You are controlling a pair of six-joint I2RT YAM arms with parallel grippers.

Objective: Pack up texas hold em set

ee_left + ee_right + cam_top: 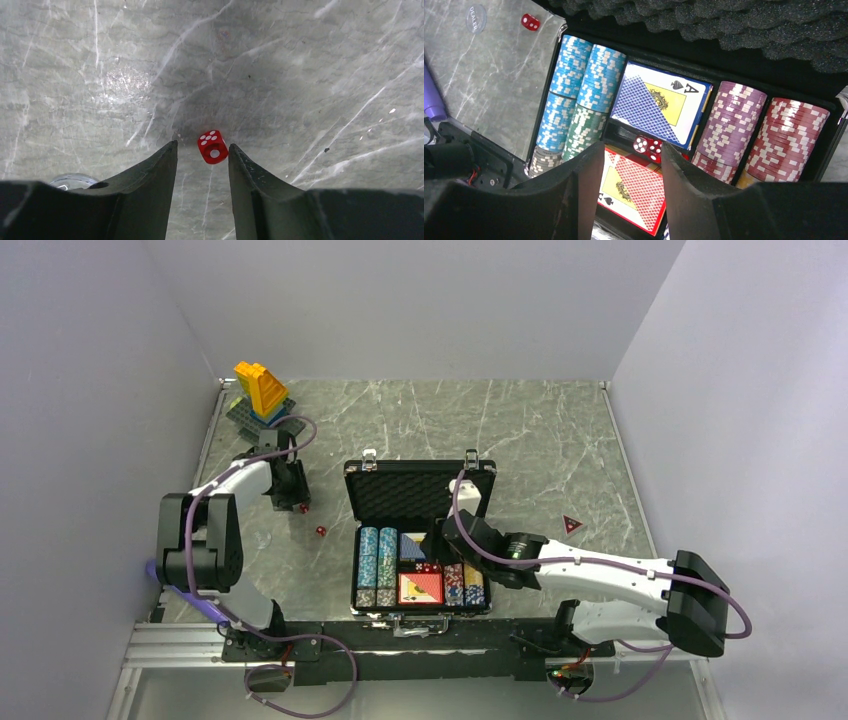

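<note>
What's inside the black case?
In the black case: rows of striped chips, a blue card deck, a red card deck and red dice between the decks. The right gripper covers part of the red deck. Anything beneath chips and cards is hidden.

Fingers (574, 200) of the right gripper (632, 146) cover part of the red card deck (636, 182). The case (749, 67) runs past the frame. From above, pips on the loose die (321, 531) are unreadable.

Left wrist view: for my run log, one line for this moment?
left gripper open; astride red die on table; right gripper open over case
</note>
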